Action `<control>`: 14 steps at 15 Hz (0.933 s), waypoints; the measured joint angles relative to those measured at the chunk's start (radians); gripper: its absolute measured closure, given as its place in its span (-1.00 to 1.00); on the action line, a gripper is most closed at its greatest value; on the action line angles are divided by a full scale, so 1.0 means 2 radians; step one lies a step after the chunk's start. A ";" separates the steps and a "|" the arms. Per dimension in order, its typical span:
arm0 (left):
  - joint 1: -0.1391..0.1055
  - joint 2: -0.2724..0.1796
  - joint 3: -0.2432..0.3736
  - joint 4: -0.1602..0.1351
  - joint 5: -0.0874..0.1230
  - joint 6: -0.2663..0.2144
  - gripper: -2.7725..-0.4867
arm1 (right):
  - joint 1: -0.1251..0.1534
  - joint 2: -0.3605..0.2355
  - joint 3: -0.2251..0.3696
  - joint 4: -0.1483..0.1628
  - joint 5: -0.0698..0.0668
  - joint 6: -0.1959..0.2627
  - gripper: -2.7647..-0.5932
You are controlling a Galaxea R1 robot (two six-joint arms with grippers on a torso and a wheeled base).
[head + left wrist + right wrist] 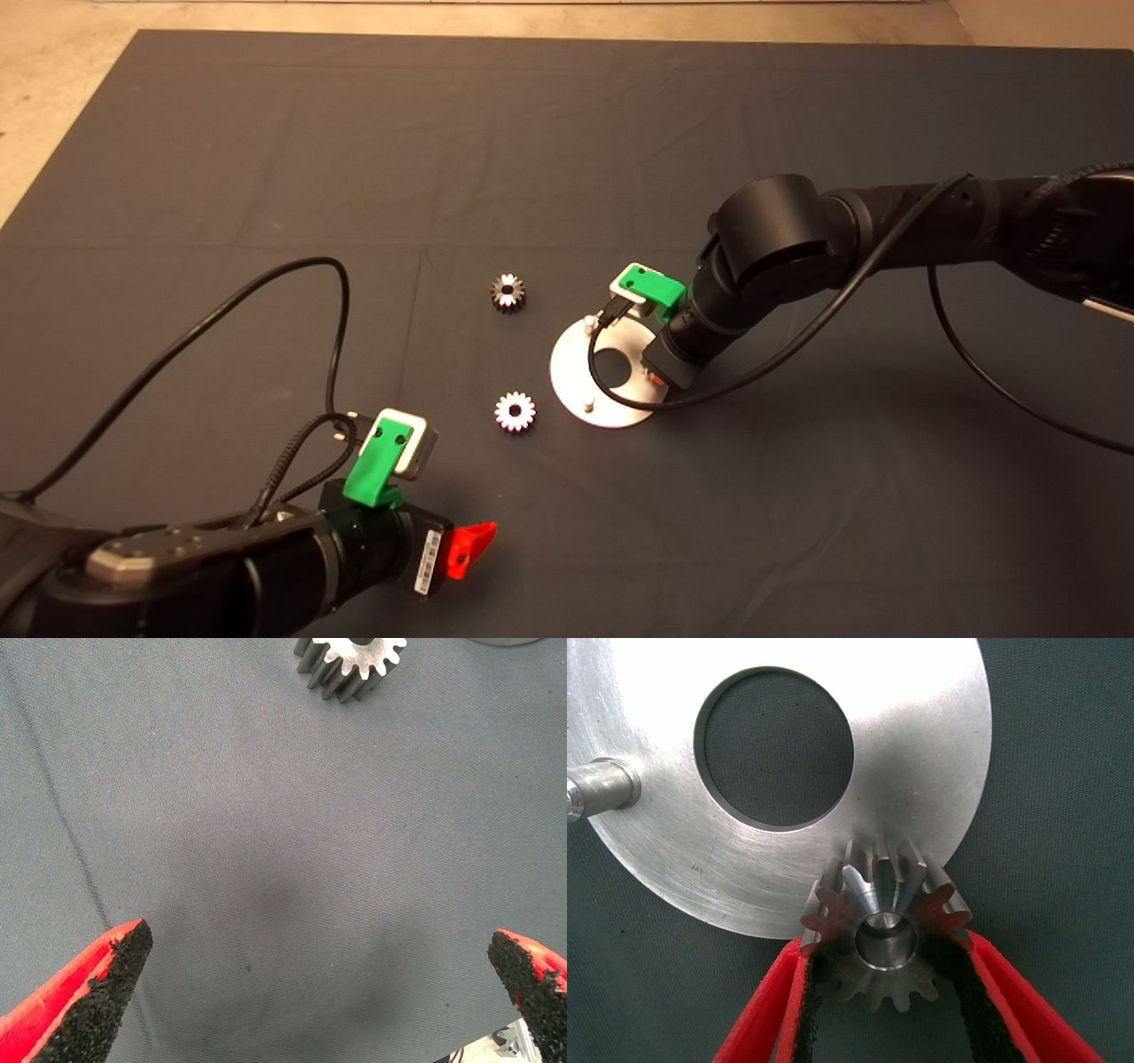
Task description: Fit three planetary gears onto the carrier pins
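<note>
The right tool is clamped on one planetary gear, its red fingers gripping both flanks; the gear sits at the round plate's rim, a pin showing in its bore; two bare carrier pins stand on the plate; two more gears lie on the dark mat near the plate; the left tool hovers low over the mat by the nearer loose gear, fingers spread wide apart.

Bare mat around two loose gears, right arm over plate.
</note>
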 joint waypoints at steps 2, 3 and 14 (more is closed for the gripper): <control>0.000 0.000 0.000 0.000 0.000 0.000 -0.99 | 0.000 0.001 -0.001 0.000 0.000 0.000 0.50; 0.000 0.000 0.000 0.000 0.000 0.000 -0.99 | 0.000 0.001 -0.001 0.000 0.001 0.000 0.47; 0.000 0.000 0.000 0.000 0.000 0.000 -0.99 | 0.000 0.001 -0.011 0.001 0.005 0.000 0.22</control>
